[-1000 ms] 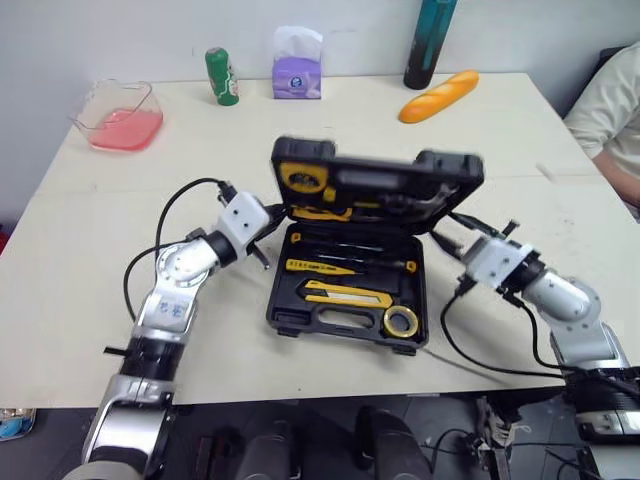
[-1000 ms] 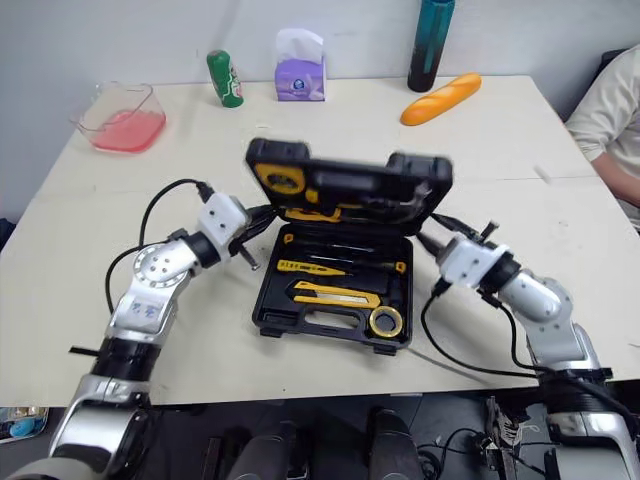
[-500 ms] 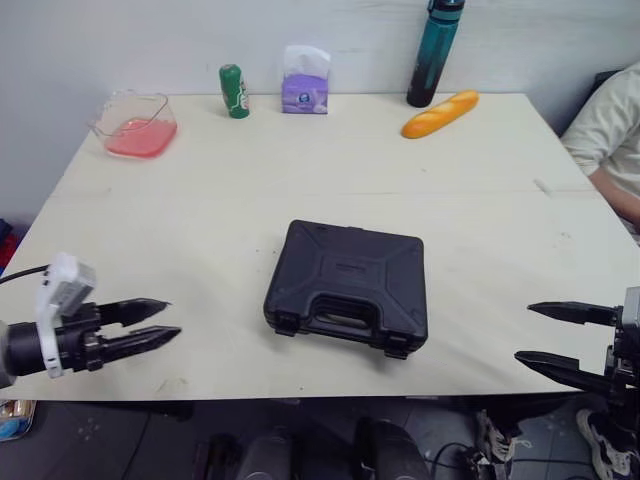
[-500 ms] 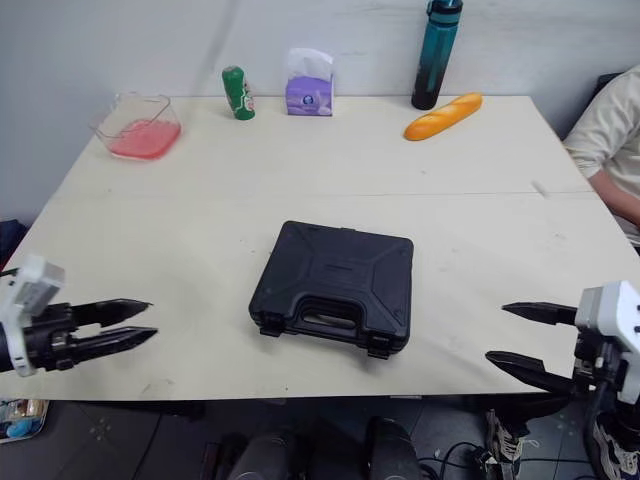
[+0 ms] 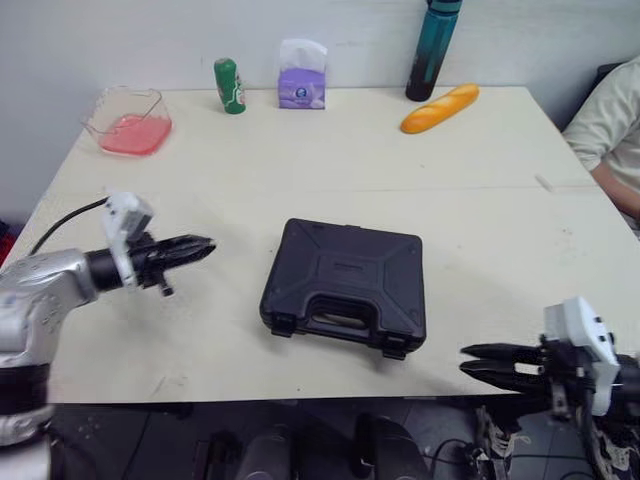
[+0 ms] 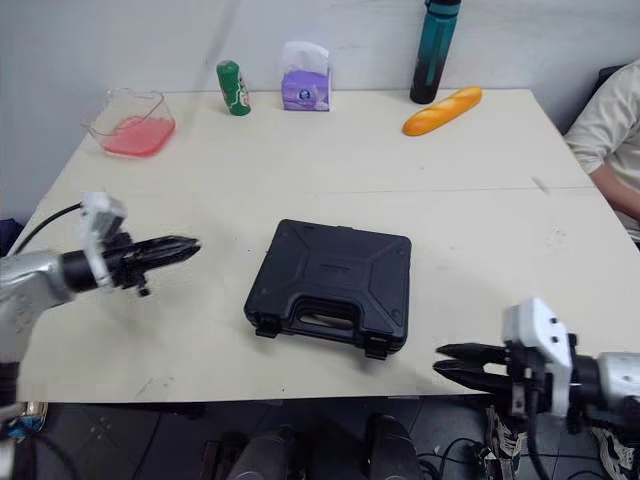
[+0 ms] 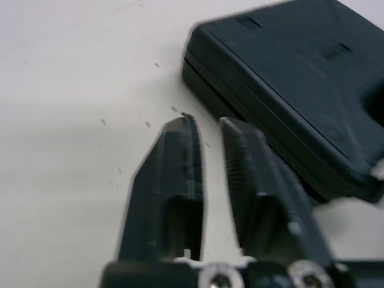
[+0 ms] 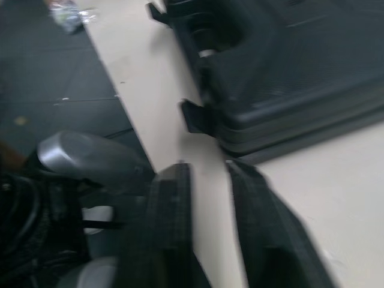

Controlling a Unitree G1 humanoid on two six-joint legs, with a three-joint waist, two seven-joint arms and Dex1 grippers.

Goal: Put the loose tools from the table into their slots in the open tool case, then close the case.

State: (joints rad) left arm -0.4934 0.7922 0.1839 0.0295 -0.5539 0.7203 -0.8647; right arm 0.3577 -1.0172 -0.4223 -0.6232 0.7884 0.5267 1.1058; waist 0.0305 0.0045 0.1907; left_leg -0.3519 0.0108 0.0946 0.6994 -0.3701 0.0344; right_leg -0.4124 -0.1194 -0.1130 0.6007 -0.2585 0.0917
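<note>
So the tool case (image 5: 345, 280) is sitting lid-up and closed in the middle of the desk (image 5: 480, 200), and I can't spot any loose tools lying around it. From where I'm standing the job looks basically finished, unless the latches want a final press.

The case lies wide side across, slightly skewed, with its handle (image 5: 335, 318) and latches facing the robot.

The left gripper (image 5: 205, 245) hovers off the case's left side, pointing at it. Its fingers are just a sliver apart with nothing between them.

The right gripper (image 5: 466, 360) sits low at the desk's front edge, aimed at the front right latch (image 5: 393, 350). Its fingers are also only slightly apart and empty.

The case lies between the two. I'd guess the right one is nearer for that latch.
</note>
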